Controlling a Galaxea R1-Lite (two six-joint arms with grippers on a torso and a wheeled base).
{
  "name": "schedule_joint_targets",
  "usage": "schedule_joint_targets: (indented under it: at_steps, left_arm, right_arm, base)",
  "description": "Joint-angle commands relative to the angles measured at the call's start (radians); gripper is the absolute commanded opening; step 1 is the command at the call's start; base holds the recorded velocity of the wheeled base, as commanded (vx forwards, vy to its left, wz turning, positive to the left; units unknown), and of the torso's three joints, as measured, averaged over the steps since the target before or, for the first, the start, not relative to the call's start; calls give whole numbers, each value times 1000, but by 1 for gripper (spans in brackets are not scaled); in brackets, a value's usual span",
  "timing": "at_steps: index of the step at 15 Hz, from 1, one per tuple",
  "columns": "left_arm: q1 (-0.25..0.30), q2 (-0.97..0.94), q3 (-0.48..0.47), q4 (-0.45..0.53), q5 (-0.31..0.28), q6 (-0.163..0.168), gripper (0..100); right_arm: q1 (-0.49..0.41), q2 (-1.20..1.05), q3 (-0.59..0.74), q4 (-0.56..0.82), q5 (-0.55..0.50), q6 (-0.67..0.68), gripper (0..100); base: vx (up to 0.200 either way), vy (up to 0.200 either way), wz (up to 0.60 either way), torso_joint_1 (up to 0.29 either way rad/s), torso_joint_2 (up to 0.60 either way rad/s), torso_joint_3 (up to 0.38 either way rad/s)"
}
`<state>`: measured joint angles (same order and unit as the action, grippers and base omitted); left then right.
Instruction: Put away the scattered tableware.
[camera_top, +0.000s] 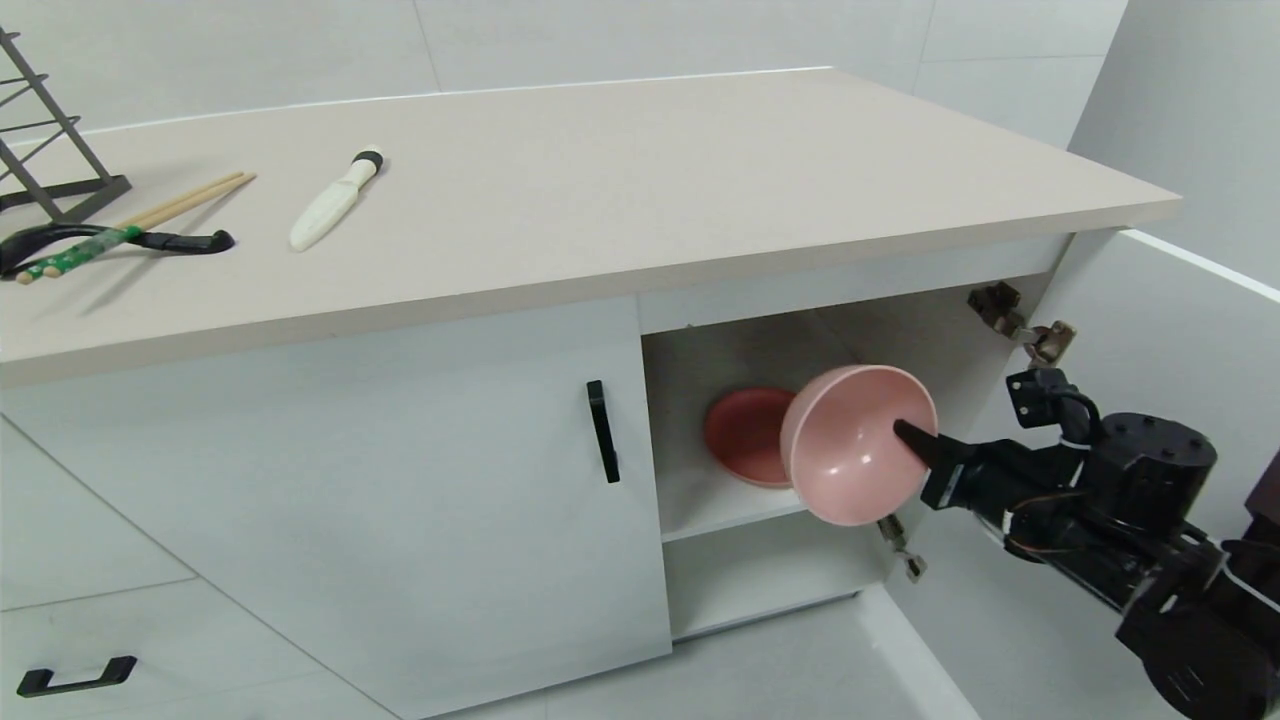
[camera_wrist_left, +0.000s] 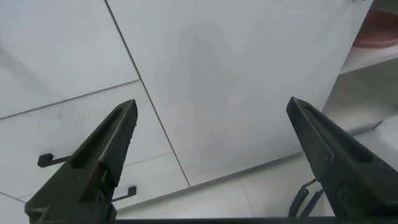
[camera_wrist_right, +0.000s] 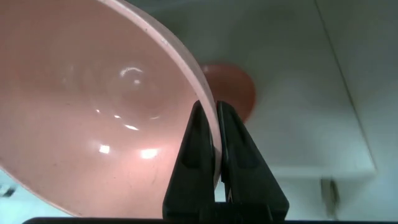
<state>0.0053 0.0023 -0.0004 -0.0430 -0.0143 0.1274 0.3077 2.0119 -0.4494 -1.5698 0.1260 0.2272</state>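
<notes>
My right gripper (camera_top: 905, 433) (camera_wrist_right: 211, 118) is shut on the rim of a pink bowl (camera_top: 858, 443) (camera_wrist_right: 93, 106), held tilted on its side just in front of the open cabinet. On the cabinet's upper shelf (camera_top: 715, 505) lies a darker red bowl (camera_top: 745, 435) (camera_wrist_right: 231, 87), behind the pink one. On the countertop at the left lie wooden chopsticks (camera_top: 150, 215), a cream knife with a black collar (camera_top: 335, 200) and a black utensil (camera_top: 110, 242). My left gripper (camera_wrist_left: 211, 134) is open, with nothing between its fingers, facing the shut cabinet door.
The right cabinet door (camera_top: 1150, 330) stands open beside my right arm, hinges (camera_top: 1020, 320) exposed. The left door (camera_top: 400, 500) with a black handle (camera_top: 600, 432) is shut. A dark wire rack (camera_top: 45, 140) stands at the counter's far left. A drawer handle (camera_top: 75, 678) sits low left.
</notes>
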Motion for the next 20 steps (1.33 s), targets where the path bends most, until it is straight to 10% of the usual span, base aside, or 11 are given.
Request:
schedule_joint_targets:
  at_steps: [1,8,12,20]
  left_arm:
    - [1,-2,0,-2,2,-5,100]
    - [1,-2,0,40,0,-34,100]
    - [1,-2,0,45,7,-112,100]
    - [-1,-2,0,40,-13,-71,100]
  right_arm:
    - [2,120,-150,42,1,-25,0]
    - [7,163,-365,232,18,-26,0]
    - [7,166,-451,393,17,-85,0]
    - [-1,199,-545,442,15,-86,0]
  base:
    - [0,0,0,0,0,0]
    - [0,0,0,0,0,0]
    - [0,0,0,0,0,0]
    - [0,0,0,0,0,0]
